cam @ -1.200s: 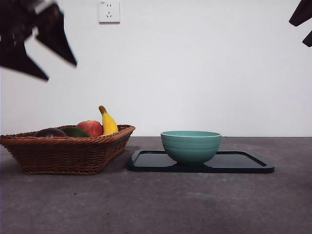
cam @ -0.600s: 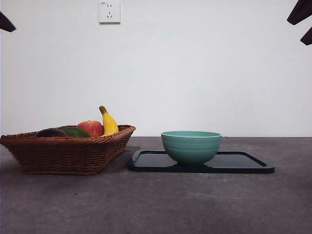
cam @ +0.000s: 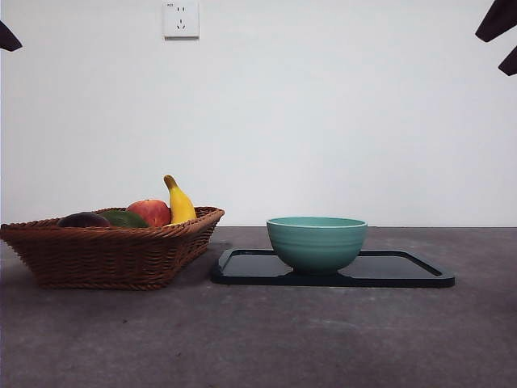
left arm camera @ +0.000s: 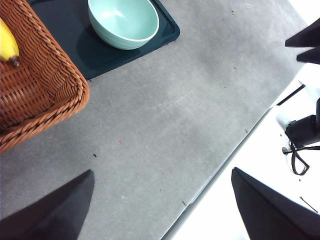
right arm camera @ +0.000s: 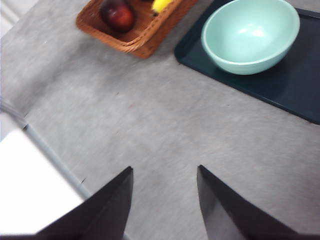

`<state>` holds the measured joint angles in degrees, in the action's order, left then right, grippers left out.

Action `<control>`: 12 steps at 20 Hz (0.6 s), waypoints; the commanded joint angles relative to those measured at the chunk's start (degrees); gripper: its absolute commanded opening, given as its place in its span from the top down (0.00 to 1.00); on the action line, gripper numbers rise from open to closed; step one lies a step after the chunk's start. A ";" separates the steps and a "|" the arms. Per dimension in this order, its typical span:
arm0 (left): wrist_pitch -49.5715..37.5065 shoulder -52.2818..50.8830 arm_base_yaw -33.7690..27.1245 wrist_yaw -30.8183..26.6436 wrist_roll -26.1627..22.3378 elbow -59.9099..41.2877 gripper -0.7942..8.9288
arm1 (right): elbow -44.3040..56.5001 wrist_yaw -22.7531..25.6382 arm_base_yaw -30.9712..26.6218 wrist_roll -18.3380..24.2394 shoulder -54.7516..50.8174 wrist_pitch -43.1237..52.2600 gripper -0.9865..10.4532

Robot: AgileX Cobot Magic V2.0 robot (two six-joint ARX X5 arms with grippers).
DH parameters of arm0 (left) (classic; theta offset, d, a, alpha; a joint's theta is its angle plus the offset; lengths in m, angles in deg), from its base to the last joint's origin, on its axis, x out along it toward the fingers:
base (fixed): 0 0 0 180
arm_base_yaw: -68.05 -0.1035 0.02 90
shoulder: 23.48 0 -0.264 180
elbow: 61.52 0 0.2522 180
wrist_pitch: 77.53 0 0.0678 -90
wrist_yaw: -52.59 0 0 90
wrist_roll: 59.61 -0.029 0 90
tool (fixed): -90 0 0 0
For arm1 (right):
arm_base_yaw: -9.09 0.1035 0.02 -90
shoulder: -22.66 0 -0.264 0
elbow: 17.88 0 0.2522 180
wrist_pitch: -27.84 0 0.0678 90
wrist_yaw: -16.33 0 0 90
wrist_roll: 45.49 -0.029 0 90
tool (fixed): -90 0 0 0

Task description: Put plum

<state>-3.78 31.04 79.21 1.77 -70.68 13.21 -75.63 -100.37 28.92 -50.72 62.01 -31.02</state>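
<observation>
Plum (cam: 81,219) lies in our wicker basket (cam: 113,255), beside the green fruit (cam: 125,218). We hold our left gripper (left arm camera: 160,210) and right gripper (right arm camera: 162,200) spread and empty, well apart from the basket.

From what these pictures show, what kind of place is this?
Probably a robot test bench staged as a kitchen scene, not a real home. A brown wicker basket of fruit and a teal ceramic bowl on a black tray stand on a bare grey tabletop before a plain white wall with one socket.
</observation>
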 commanded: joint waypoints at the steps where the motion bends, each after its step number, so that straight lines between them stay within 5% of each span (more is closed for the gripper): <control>1: -0.37 0.46 0.17 0.33 -0.68 1.33 0.47 | -0.61 2.12 0.20 -7.06 1.18 3.72 0.71; 4: -0.37 0.46 0.17 0.33 -0.68 1.33 0.47 | -4.20 5.44 -0.13 -9.53 6.88 6.16 0.65; 12: -0.35 0.46 0.17 0.33 -0.33 1.33 0.47 | -23.85 7.48 -3.02 -7.13 33.59 6.05 0.64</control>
<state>-3.78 31.04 79.21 1.77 -70.68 13.21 -98.47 -93.05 25.82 -58.75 94.17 -25.29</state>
